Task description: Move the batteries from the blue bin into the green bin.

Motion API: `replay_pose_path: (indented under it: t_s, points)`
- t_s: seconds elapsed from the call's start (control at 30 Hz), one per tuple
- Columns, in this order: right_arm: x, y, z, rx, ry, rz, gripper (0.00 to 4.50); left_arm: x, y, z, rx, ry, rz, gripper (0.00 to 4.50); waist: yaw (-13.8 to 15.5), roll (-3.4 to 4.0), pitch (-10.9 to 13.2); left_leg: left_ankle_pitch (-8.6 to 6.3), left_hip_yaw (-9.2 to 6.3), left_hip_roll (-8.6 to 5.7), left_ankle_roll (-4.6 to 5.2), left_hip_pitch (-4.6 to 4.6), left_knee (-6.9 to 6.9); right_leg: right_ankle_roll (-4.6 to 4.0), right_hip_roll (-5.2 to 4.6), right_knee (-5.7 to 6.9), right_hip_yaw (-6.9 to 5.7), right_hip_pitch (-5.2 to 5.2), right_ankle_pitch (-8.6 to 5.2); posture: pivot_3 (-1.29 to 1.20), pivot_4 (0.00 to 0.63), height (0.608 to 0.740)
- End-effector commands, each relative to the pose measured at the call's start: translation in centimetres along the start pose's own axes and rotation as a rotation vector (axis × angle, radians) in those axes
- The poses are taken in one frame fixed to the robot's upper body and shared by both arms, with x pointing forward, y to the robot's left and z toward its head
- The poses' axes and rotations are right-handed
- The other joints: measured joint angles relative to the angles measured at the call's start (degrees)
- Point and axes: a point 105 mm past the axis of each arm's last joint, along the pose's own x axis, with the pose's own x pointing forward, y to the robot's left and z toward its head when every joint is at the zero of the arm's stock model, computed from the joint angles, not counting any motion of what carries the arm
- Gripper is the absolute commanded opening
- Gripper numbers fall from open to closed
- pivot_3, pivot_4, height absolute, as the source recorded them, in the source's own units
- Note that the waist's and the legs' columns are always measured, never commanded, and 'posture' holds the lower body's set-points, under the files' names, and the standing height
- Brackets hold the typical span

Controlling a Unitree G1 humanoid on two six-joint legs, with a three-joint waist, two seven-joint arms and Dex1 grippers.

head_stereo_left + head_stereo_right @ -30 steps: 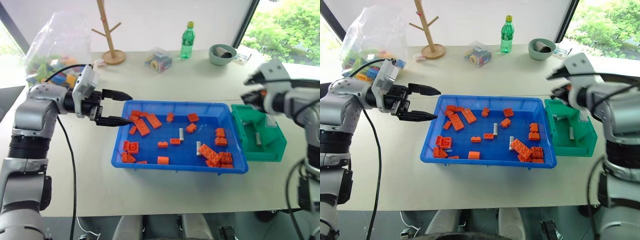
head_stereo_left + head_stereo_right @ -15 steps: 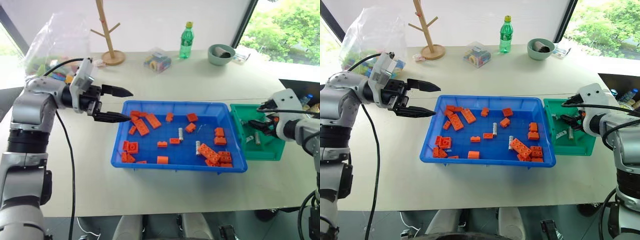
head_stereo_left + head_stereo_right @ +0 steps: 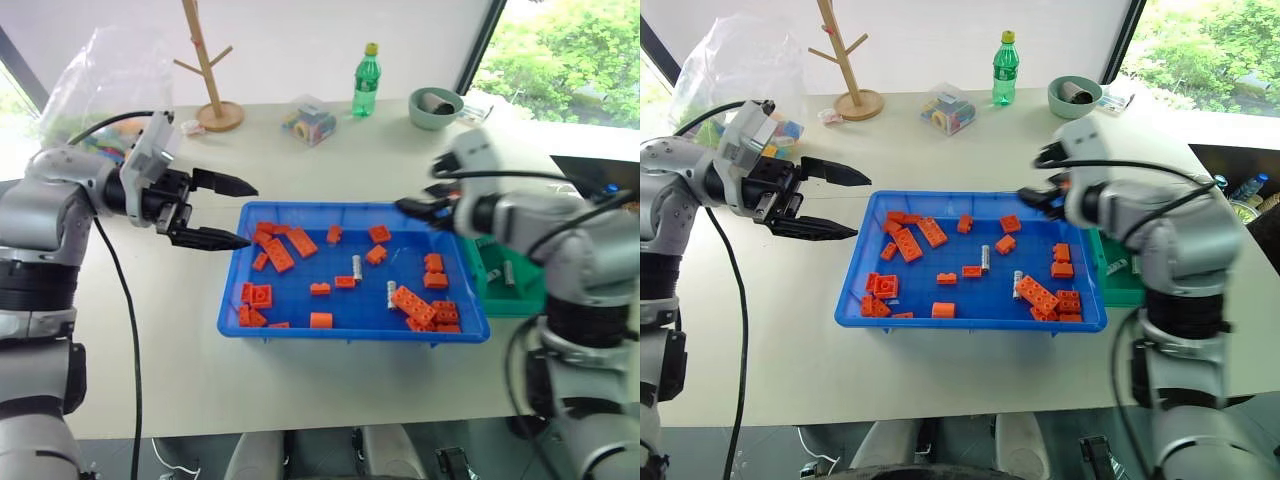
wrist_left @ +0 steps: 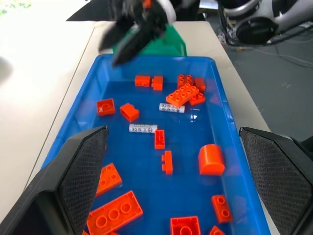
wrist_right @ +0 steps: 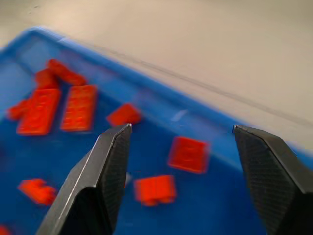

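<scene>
The right gripper (image 3: pixel 412 208) was held partly open and empty over the blue bin (image 3: pixel 300 330). The left gripper (image 3: pixel 240 213) was open and empty beside it.

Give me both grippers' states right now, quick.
Left gripper: open, empty, beside the blue bin's left end.
Right gripper: open, empty, over the blue bin's far right corner.

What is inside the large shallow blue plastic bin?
Large shallow blue plastic bin: many orange studded bricks and two small silver batteries. Nothing visibly covers its floor.
</scene>
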Motion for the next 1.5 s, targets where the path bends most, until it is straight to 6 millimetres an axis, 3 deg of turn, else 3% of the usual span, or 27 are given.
replay_pose_path:
  t_s: [0.03, 0.5, 0.83, 1.07, 1.5]
  points:
    - [0.2, 1.3, -0.8, 0.015, 0.016, 0.004, 3.37, -0.7, -0.1, 0.7, 0.037, 0.003, 0.028, 4.50, 0.56, 0.00, 0.00, 0.00, 0.00, -0.03, 0.00, -0.03, 0.00, 0.00, -0.02, 0.00, 0.00, -0.04, 0.00, 0.00, 0.150, 0.727]
    - [2.4, 1.7, -6.5, 0.140, 0.153, -0.036, 3.37, -0.7, -0.6, 0.9, 0.033, 0.008, 0.034, 4.50, 0.45, 0.00, 0.00, 0.00, 0.03, -0.09, 0.00, -0.02, 0.00, 0.00, 0.04, 0.00, -0.01, -0.04, 0.00, 0.00, 0.150, 0.727]
    - [2.9, 3.2, -7.6, 0.094, 0.194, 0.009, 3.37, -0.5, -0.3, 1.2, 0.042, -0.005, 0.034, 4.50, 0.48, -0.01, -0.01, 0.00, 0.03, -0.08, 0.00, 0.06, 0.01, 0.00, 0.08, 0.04, -0.01, 0.01, 0.00, 0.00, 0.150, 0.727]
    - [1.8, 3.0, -8.8, 0.037, 0.221, -0.003, 3.37, -0.5, -0.3, 1.1, 0.041, -0.007, 0.035, 4.50, 0.63, -0.03, -0.02, 0.00, 0.02, -0.09, 0.01, 0.06, 0.02, 0.00, 0.07, 0.02, -0.02, 0.05, 0.00, 0.00, 0.150, 0.727]
    - [3.3, 2.1, -9.0, 0.046, 0.208, -0.043, 3.37, -0.3, -0.1, 1.3, 0.053, -0.018, 0.039, 4.50, 0.57, -0.05, -0.03, 0.00, 0.02, -0.07, 0.00, 0.09, 0.03, 0.00, 0.10, 0.03, -0.02, 0.06, 0.00, 0.00, 0.150, 0.727]
